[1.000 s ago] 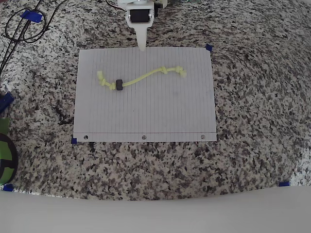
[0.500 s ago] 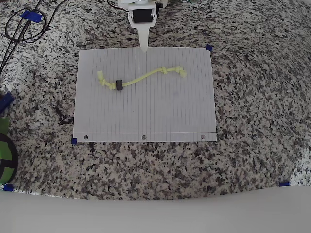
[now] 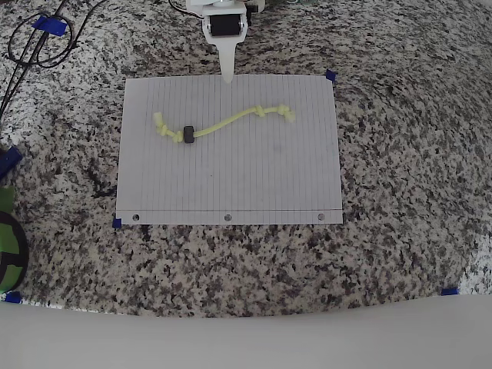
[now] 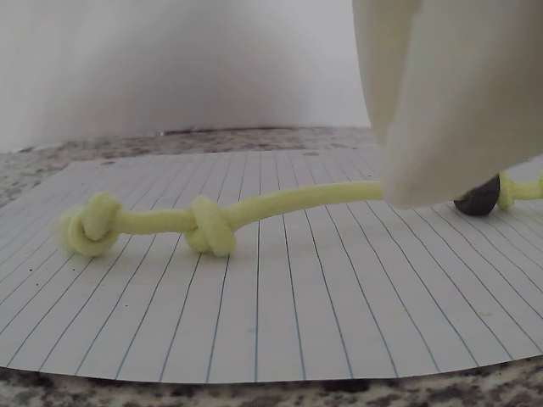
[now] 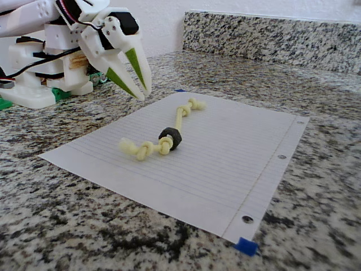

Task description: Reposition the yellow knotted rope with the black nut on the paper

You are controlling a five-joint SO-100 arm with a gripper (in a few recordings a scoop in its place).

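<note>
We see bright, even, soft light in all three views, with no hard shadows. In the overhead view the paper [image 3: 231, 169] below the end effector [image 3: 227, 75] is clean white without glare, and the bench [image 3: 400, 154] bows at the picture's edges from lens distortion; a pale blurred band runs along the bottom edge. In the wrist view the end effector's near finger [image 4: 441, 93] is a soft, out-of-focus mass, while the rope [image 4: 212, 222] beyond it is fairly sharp over a faint shadow. In the fixed view the bench blurs slightly in the foreground.
</note>
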